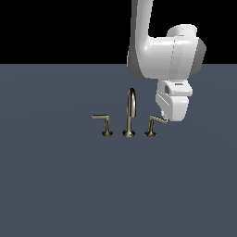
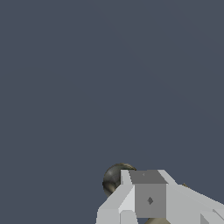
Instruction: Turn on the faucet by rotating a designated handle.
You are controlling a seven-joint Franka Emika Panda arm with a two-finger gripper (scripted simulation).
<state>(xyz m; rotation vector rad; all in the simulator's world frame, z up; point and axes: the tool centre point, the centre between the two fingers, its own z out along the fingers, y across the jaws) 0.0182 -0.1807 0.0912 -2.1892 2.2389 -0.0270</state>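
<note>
The faucet [image 1: 131, 111] is a small brushed-metal set on the dark floor, with a tall arched spout in the middle. The handle [image 1: 151, 125] stands at the exterior view's right of the spout, and its thin lever [image 1: 158, 119] juts right toward the white hand. Its mirror twin [image 1: 105, 125] stands left of the spout with its lever jutting left. My gripper [image 1: 165, 119] hangs low at the tip of the right lever, touching or nearly touching it. In the wrist view the fingers [image 2: 146, 197] look closed together with nothing between them, beside a round metal base [image 2: 113, 178].
The white arm [image 1: 162, 55] comes down from above at the exterior view's right of the spout. A flat dark grey-blue floor [image 1: 55, 185] surrounds the faucet set.
</note>
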